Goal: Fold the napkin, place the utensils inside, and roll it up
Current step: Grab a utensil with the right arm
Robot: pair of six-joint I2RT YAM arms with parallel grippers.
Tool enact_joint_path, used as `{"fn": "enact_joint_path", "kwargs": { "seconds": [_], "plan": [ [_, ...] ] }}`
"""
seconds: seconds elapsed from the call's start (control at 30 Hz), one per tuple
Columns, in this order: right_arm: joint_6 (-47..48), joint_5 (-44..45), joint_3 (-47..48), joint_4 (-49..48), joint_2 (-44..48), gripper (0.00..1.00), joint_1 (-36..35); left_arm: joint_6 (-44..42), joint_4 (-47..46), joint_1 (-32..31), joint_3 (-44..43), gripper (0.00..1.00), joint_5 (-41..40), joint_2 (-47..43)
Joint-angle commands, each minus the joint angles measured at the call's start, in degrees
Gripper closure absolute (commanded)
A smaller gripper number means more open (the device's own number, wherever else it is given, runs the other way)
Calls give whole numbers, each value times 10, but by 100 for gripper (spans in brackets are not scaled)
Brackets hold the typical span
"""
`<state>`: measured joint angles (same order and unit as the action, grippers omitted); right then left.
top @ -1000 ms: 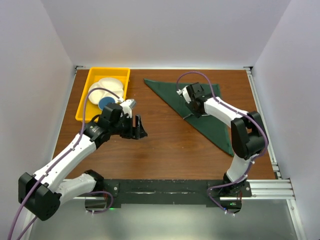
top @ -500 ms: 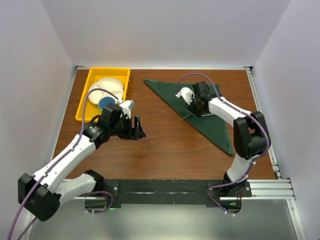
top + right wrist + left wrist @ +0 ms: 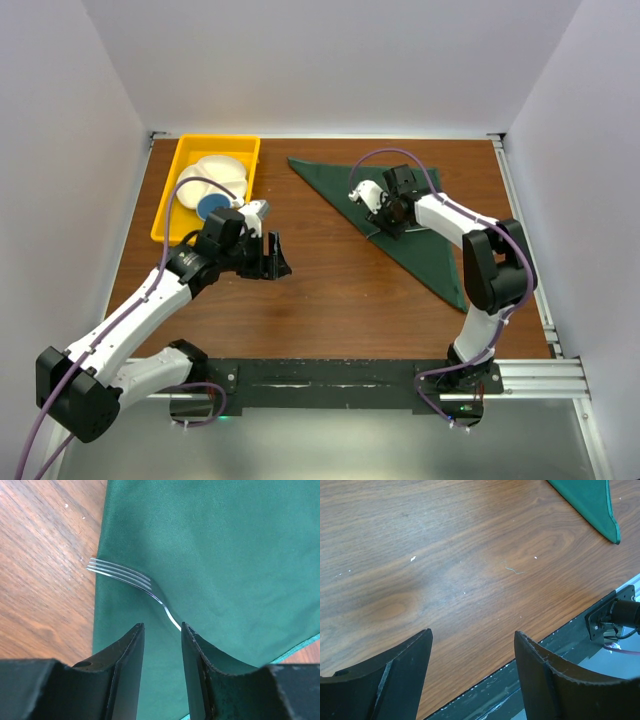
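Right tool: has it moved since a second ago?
Yes, slightly: the right tool swivelled in place over the napkin, its wrist swinging toward the table's right rail.

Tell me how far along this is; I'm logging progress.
Done: napkin lies folded in a triangle, fork on it, tines past the edge. In hand: right gripper straddles the fork's handle, slightly open. To do: a second utensil, not visible, and rolling; left gripper hovers open.
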<state>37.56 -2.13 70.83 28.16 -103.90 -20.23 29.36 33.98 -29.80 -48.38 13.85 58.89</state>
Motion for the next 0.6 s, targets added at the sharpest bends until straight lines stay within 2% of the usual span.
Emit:
{"fn": "enact_joint_path", "kwargs": {
  "seconds": [0.0, 0.33, 0.4, 0.57],
  "plan": [
    [6, -5, 26, -7, -21, 61, -1, -3, -14, -2, -22, 28, 0, -2],
    [0, 5, 48, -18, -58, 67, -2, -1, -10, -2, -29, 29, -7, -6],
    [-2, -1, 47, -20, -59, 69, -2, 0, -8, -3, -30, 29, -7, -7],
    [-1, 1, 39, -22, -57, 84, -2, 1, -6, -3, -29, 29, -8, -9]
  ]
}}
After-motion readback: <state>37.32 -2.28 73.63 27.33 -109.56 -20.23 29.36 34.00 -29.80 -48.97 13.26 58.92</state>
